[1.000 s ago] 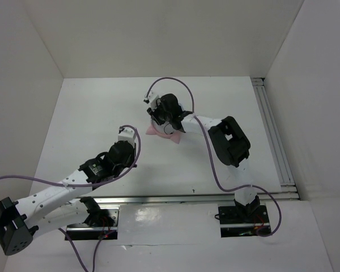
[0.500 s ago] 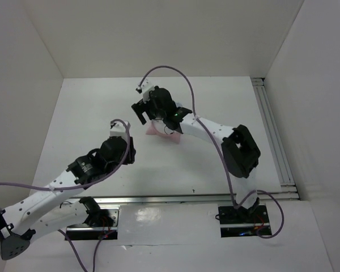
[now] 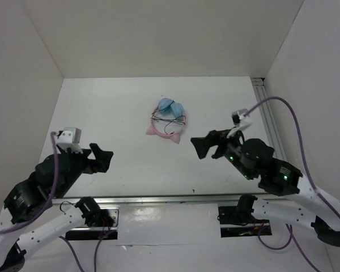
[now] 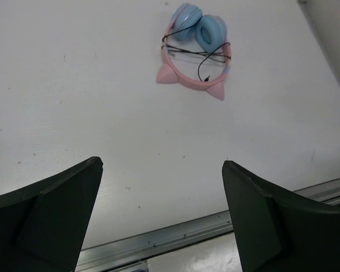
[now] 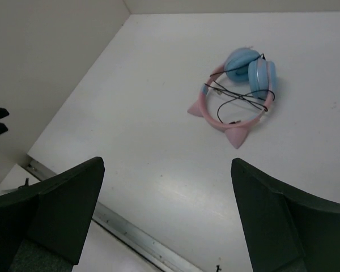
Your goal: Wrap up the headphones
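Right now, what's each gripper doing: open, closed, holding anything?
Left gripper: open, empty, away from the pink cat-eared headphones with light blue ear cups.
Right gripper: open, empty, also away from them.

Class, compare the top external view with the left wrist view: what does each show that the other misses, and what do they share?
Only the top external view shows both arms, their bases, the open right hand and the back wall. Only the left wrist view shows clearly the black cord strung across the pink headband, framed by the open left hand. Both show the headphones lying untouched on the white table, and the metal rail at its near edge.
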You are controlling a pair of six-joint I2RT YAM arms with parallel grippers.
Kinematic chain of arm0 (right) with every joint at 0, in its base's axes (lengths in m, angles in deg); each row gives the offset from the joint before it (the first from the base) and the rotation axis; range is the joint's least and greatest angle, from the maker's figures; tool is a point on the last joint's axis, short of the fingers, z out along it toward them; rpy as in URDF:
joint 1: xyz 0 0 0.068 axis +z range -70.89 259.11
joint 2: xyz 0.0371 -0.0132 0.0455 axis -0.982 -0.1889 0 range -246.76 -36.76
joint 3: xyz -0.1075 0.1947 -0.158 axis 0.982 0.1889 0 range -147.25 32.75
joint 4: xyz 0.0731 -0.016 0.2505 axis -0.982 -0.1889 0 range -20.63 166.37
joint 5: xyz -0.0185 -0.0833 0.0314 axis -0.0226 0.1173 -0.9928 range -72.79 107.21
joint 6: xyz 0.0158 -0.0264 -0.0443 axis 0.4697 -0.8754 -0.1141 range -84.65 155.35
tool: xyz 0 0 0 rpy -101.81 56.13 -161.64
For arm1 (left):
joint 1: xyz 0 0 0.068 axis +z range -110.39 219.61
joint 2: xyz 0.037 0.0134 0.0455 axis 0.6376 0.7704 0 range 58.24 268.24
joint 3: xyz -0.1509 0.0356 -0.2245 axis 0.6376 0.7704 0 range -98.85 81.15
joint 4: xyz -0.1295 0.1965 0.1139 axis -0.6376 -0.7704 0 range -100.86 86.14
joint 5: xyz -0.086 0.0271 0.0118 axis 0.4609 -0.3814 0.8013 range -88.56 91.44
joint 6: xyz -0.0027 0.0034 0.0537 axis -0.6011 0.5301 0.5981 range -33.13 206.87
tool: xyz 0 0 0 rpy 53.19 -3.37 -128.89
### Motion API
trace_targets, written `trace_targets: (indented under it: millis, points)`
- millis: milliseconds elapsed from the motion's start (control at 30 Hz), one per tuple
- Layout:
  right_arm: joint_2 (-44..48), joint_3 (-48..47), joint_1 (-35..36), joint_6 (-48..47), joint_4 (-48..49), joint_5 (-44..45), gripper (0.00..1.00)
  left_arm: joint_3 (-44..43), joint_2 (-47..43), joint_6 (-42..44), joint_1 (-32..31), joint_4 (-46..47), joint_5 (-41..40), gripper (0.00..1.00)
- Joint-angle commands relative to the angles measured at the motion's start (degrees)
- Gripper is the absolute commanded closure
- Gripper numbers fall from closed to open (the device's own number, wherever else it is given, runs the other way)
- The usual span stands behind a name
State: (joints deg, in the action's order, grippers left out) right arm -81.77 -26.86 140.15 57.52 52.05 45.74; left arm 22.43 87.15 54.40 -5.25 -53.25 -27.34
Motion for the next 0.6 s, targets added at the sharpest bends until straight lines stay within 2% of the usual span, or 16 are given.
trace_targets:
  millis: [0, 100, 167, 300, 567]
  points:
    - [9.81, 2.49, 0.40, 8.85, -14.08, 2.32, 0.00, -0.43, -8.13, 1.44, -0.23, -0.54, -0.06, 0.00]
    - [15.90, 4.15, 0.40, 8.85, -18.74, 2.32, 0.00, 1.41, -12.11, -0.22, -0.23, -0.01, 0.04, 0.00]
    - [17.32, 4.16, 0.40, 9.55, -20.85, 3.71, 0.00, 2.37, -16.48, -2.86, -0.23, -0.71, 0.03, 0.00]
    - [19.35, 4.16, 0.40, 8.76, -21.47, 3.28, 0.00, 4.31, -23.26, -1.90, -0.23, 2.19, 2.67, 0.00]
    - [23.21, 5.30, 0.40, 9.29, -20.60, 3.28, 0.00, 4.84, -25.74, -3.83, -0.23, 1.13, 1.97, 0.00]
